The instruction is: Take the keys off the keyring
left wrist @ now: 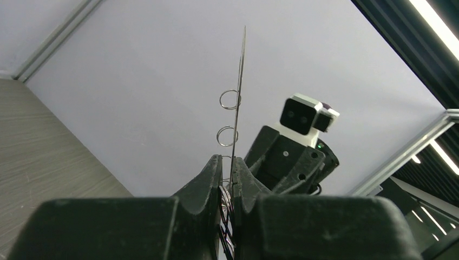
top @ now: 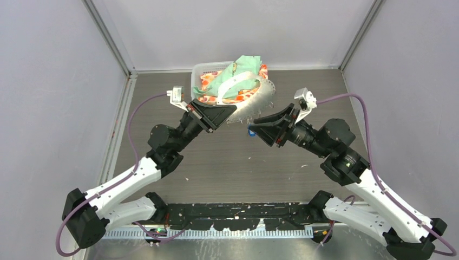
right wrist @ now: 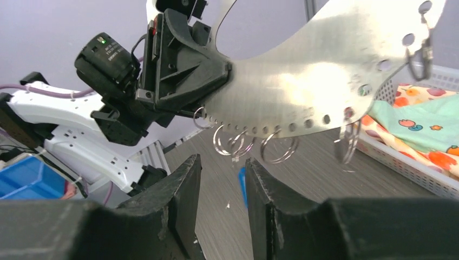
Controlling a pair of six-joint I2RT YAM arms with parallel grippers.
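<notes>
The keys point(right wrist: 243, 187) are hard for you to make out: only a thin blue sliver shows, and the metal pieces are too small to see. The right wrist view cuts off the keyring point(right wrist: 303, 76) at the top and right. The left wrist view gives it only edge-on, as a thin line. This plate stands on its edge and points up and away from the left gripper point(left wrist: 228, 162), slightly tilted. Small wire loops point(right wrist: 233, 145) hang from its lower rim. The left fingers are closed on the rim and hold the plate above the table point(top: 227, 162), near the basket point(top: 198, 69) of cloths point(top: 238, 78). The blue sliver runs upright in the narrow gap of the right gripper point(right wrist: 222, 160), close to one finger and below the plate. These fingers stand slightly apart; you cannot tell whether they touch the sliver.
</notes>
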